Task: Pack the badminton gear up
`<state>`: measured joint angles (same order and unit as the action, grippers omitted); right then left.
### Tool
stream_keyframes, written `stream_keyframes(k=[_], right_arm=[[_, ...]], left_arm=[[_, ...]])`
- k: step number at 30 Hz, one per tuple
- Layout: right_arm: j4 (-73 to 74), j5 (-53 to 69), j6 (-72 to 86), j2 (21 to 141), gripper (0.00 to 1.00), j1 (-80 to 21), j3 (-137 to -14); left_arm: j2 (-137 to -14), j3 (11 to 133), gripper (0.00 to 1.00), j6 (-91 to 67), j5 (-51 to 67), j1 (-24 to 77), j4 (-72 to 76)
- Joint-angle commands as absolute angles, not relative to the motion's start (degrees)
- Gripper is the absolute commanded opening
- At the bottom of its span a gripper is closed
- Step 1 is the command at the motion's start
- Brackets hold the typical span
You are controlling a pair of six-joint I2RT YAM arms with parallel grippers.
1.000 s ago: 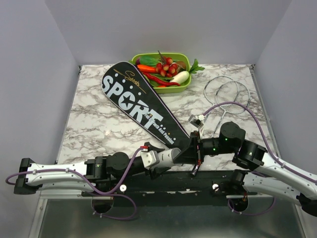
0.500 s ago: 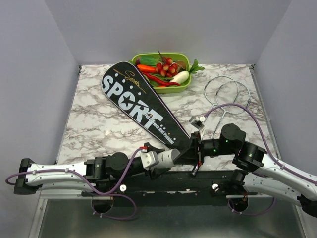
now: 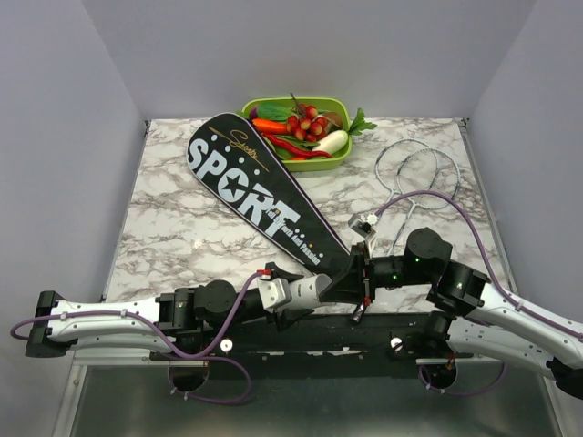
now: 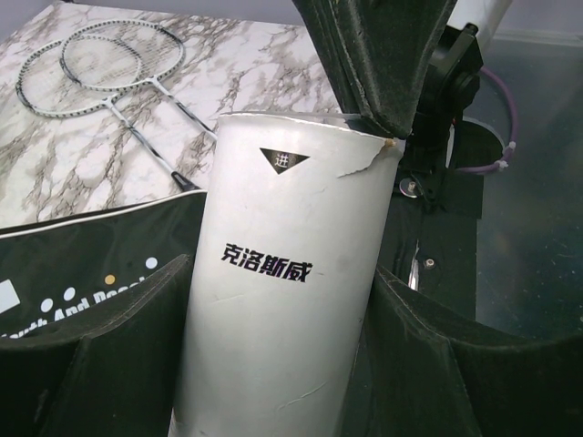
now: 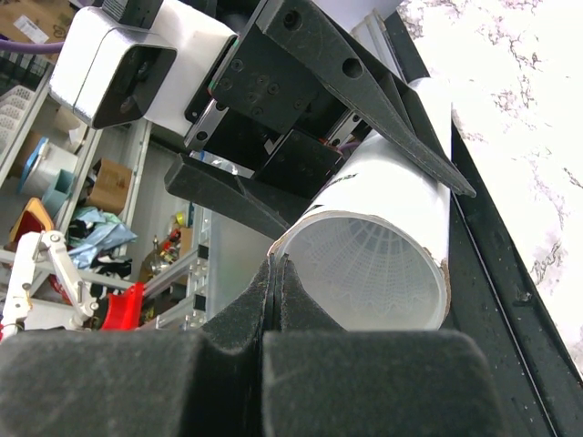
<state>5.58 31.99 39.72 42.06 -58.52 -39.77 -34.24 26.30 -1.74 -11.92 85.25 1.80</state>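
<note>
— Where was the white tube (image 4: pixel 273 391)?

— At the near edge of the surface (image 3: pixel 173 218), about the middle, by the narrow end of the black bag (image 3: pixel 246 182). The left end effector (image 4: pixel 282 282) held it, one finger against each side, jaws standing wide around its body. From above it was only partly hidden under the two arms.

— And the right end effector (image 5: pixel 275 278)?

— Closed tight, fingers pressed together, with the tips at the tube's open rim where the card was torn. Whether the tube's wall sat between the fingers, I could not tell.

— Anything inside the tube?

— The right wrist view looked into its mouth. A pale ribbed pattern showed down the bore, too faint to name. The tube's other end was cut off at the bottom of the left wrist view.

— The rackets (image 3: pixel 421 168)?

— Two, heads overlapping, on the far right of the surface, well apart from the bag's broad end. Their shafts ran toward the near side and passed behind the right arm, so the handles were mostly hidden.

— And the bag?

— It lay slanting, its broad lettered end at the far left, touching or just beside the green tray (image 3: pixel 339 109); I could not tell which. Its narrow end was lost beneath the end effectors. Whether it was open or zipped, I could not tell.
</note>
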Motion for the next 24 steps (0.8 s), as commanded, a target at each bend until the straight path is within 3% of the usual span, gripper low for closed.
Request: stream_keyframes(k=[1,15,24], right_arm=[[3.17,29.36,39.2,43.24,0.01,-58.97,-38.23],[-4.65,30.58,40.08,46.49,0.02,-58.89,-35.51],[-8.26,31.2,41.66,45.88,0.27,-58.97,-33.66]], left_arm=[[-34.63,23.99,0.0,-13.97,-13.1,85.34,-0.26],[-33.4,23.73,0.0,-14.41,-12.57,85.34,-0.26],[-29.54,23.99,0.0,-14.59,-10.81,85.43,1.14]])
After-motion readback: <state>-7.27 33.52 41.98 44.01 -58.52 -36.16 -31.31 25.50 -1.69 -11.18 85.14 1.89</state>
